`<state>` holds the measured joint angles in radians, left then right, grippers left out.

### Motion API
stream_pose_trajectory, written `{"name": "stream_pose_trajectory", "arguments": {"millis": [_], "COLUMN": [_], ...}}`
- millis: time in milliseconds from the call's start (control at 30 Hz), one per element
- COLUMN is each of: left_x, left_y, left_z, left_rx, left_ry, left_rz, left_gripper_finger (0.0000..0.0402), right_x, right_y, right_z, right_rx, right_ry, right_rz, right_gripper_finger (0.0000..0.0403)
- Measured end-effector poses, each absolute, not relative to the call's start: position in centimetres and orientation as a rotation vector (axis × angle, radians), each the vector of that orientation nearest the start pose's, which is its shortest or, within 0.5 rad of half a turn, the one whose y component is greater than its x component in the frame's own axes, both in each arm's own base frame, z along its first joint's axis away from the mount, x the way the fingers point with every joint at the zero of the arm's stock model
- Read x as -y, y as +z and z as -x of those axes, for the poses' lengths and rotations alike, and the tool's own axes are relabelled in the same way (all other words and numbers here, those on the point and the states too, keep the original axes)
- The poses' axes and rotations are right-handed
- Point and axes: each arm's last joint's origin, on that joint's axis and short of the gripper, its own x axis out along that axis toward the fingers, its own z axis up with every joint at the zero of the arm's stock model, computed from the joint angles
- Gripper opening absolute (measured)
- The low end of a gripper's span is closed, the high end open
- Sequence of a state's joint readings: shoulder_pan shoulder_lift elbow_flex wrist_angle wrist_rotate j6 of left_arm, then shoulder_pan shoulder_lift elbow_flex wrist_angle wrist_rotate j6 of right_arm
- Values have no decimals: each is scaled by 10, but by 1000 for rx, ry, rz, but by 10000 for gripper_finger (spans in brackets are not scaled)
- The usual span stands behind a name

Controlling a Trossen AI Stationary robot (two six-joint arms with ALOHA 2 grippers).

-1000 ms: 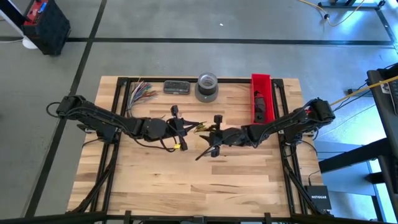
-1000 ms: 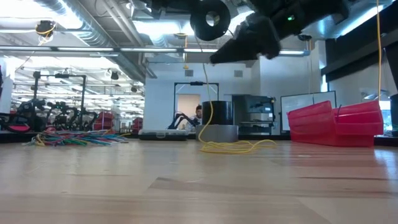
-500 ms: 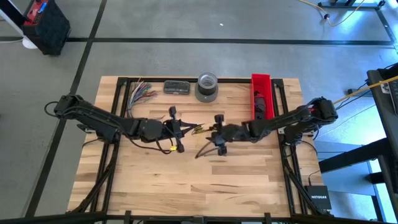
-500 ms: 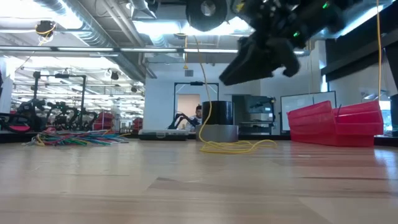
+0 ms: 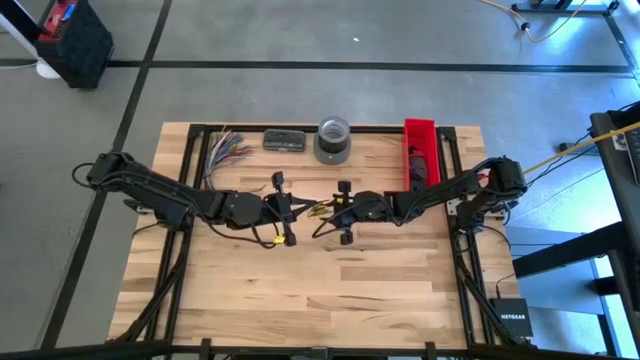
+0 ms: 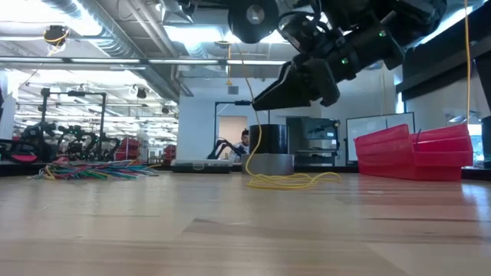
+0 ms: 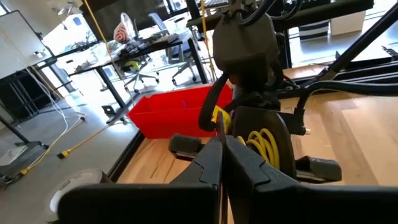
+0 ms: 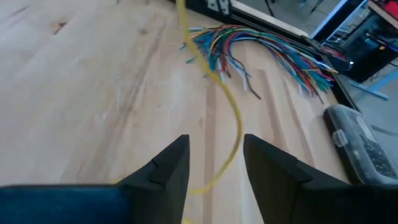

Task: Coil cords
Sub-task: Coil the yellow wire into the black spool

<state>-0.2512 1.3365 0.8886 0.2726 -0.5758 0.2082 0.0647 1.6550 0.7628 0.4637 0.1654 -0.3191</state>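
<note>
At the centre of the high view both pincers hover above the desk [image 5: 250, 290], tips nearly meeting. The left pincer [image 5: 296, 207] is clenched on the yellow cord [image 7: 264, 142]. The right pincer [image 5: 325, 210] is released, cord [image 8: 231, 118] dangling between its fingers [image 8: 168, 168].

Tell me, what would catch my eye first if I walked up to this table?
Probably the two dark arms meeting over the middle of the wooden table, the left pincer and right pincer nose to nose with a yellow cord running between them. After that, the bright red bin at the far right edge, and the fan of multicoloured wires at the far left.
</note>
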Motion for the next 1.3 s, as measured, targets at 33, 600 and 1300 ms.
{"name": "stream_pose_trajectory", "arguments": {"millis": [33,600,1300], "left_x": [58,70,75], "left_y": [292,306,307], "left_z": [-291,-272,-269], "left_rx": [-195,-181,-183], "left_ry": [307,359,355], "left_rz": [-276,-302,-319], "left_gripper_finger": [1,1,1], "right_x": [-16,-12,-19], "right_y": [173,176,169], "right_z": [-330,-326,-336], "right_rx": [-440,-490,-403], "right_ry": [-40,-164,11], "right_rz": [365,451,229], "right_gripper_finger": [143,5,144]}}
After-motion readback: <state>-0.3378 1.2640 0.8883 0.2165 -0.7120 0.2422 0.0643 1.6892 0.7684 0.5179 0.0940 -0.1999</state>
